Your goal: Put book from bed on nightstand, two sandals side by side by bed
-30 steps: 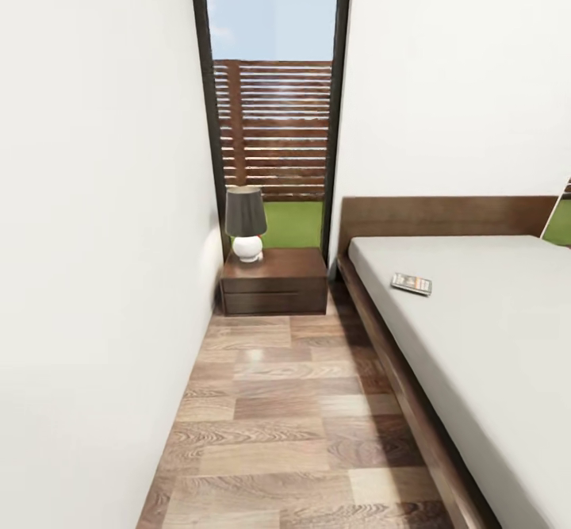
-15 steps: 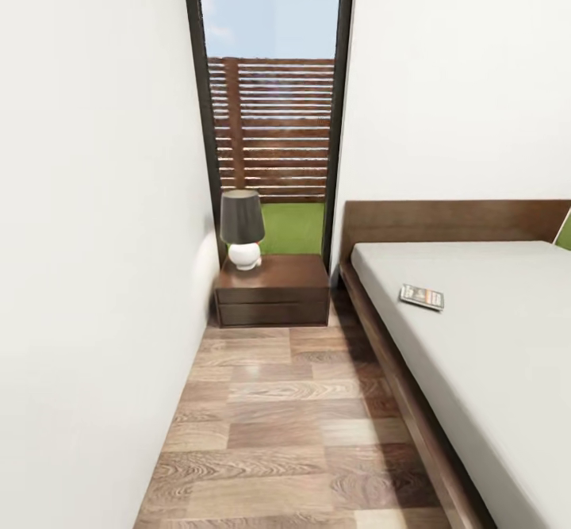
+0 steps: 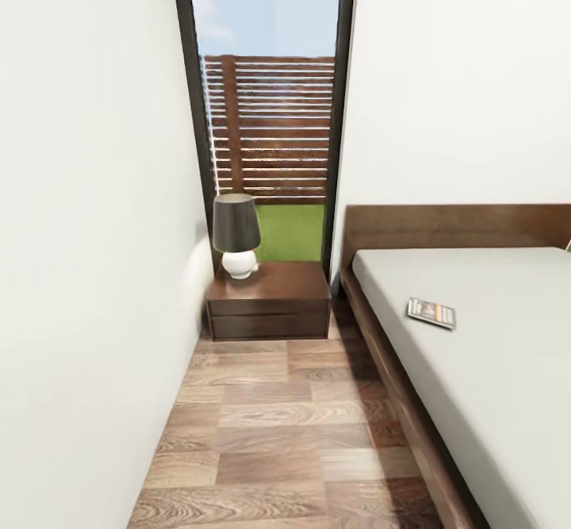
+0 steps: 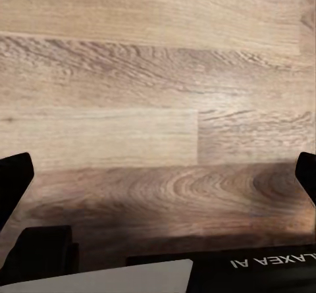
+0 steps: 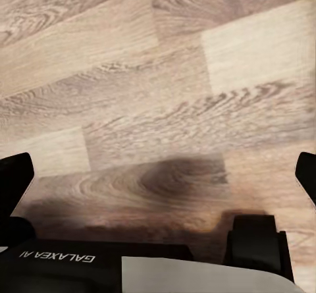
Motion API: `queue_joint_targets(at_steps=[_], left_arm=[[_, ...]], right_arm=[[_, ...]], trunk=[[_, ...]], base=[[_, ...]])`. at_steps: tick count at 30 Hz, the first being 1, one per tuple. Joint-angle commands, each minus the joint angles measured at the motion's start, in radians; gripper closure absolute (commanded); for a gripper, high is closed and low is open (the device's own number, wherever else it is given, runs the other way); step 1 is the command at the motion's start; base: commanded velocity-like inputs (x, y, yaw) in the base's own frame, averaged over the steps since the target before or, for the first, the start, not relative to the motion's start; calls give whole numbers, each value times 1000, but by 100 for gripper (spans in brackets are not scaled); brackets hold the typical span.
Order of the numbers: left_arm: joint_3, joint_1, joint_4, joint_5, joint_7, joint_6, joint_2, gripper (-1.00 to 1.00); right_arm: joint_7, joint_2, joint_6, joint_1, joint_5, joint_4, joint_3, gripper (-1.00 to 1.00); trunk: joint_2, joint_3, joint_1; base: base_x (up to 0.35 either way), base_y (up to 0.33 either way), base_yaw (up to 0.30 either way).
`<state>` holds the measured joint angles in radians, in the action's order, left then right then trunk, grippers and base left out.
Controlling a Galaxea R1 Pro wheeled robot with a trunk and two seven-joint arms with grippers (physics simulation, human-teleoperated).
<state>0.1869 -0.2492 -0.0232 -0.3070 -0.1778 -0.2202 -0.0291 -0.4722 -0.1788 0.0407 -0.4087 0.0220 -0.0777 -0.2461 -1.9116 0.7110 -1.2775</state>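
The book lies flat on the pale mattress of the bed, near the bed's left edge and not far from the brown headboard. A dark reddish-brown nightstand stands against the far wall, left of the bed. The sandals are out of view. My left gripper hangs above bare wood floor, its dark fingertips wide apart at the picture's edges, nothing between them. My right gripper is likewise open over the floor, fingertips spread.
A lamp with a dark shade and white base stands on the nightstand's left part. A white wall runs close along the left. A tall window behind shows a slatted fence. A narrow wood-floor aisle lies between wall and bed.
The whole head view has shifted: the nightstand, lamp and book appear larger and lower, so the camera has moved forward along the aisle. Nothing in the room has moved.
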Motion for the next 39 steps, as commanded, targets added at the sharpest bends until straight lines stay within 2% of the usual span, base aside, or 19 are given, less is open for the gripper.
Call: queue_joint_targets(at_steps=[1, 39], left_arm=[[8, -1, 2, -11, -3, -4, 0, -100], [8, -1, 2, -11, -3, -4, 0, -100]], right_arm=[[-3, -1, 4, -1, 3, -2, -7, -100], [-3, -1, 4, -1, 3, -3, -7, -100]], trunk=[[0, 1, 0], [0, 1, 0]], base=[[330, -5, 0], [330, 0, 0]])
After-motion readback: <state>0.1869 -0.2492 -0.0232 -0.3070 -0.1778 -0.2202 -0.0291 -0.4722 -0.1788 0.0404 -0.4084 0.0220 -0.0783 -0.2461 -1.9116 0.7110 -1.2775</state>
